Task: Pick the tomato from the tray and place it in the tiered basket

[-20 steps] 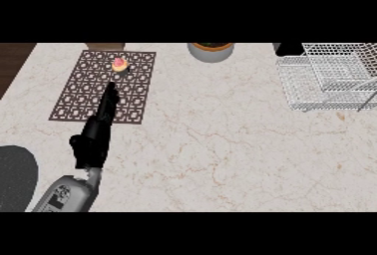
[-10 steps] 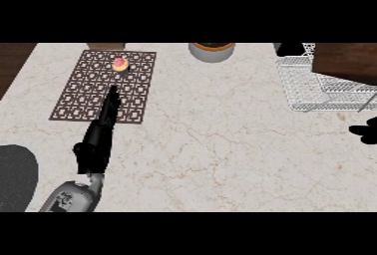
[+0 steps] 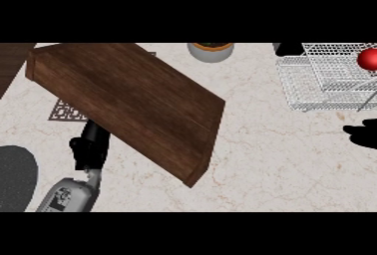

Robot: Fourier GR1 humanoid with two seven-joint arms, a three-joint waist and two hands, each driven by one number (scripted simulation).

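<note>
A red tomato sits in the white wire tiered basket, up beyond the right hand, which shows only as a dark shape at the right edge; whether it is released or clenched cannot be told. A tilted brown wooden tray covers most of the patterned placemat and hides the left hand's fingers, so its state cannot be told. A grey pot stands on the marble counter, far ahead of both hands.
</note>
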